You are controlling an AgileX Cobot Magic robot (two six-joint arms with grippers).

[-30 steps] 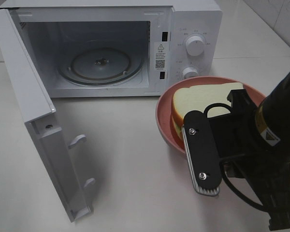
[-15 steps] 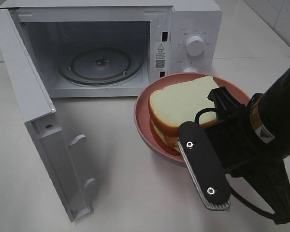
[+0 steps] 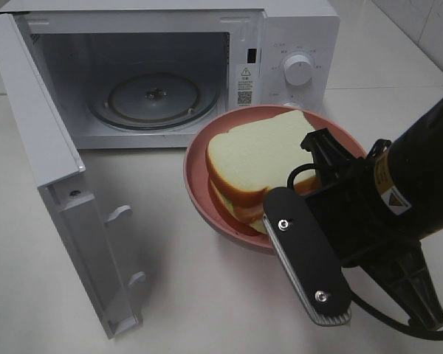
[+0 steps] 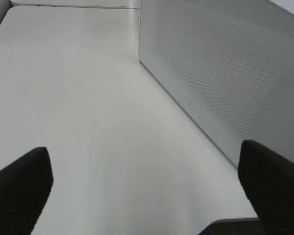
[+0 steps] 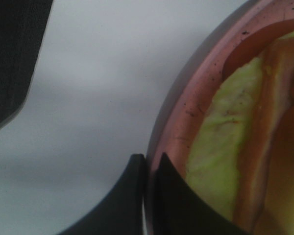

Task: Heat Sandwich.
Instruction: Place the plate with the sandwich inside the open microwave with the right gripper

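Observation:
The sandwich [image 3: 255, 158], thick white bread with tan crust and green-yellow filling, lies on a round pink plate [image 3: 196, 173]. My right gripper [image 3: 280, 240] is shut on the plate's near rim and holds it above the table, just in front of the microwave's open mouth. The right wrist view shows the shut fingertips [image 5: 148, 164] pinching the rim [image 5: 186, 98], with the sandwich filling [image 5: 225, 147] beside them. My left gripper [image 4: 144, 196] stands open and empty over the table beside the microwave door [image 4: 225, 73]; the exterior view does not show it.
The white microwave [image 3: 295, 29] stands at the back with its door [image 3: 59, 192] swung wide to the left. Inside it lies a glass turntable [image 3: 153, 96]. Two knobs sit on its right panel, one of them hidden behind the plate.
The right gripper has carried the plate and sandwich leftward, toward the microwave opening, over the last second. The left gripper's state is unchanged.

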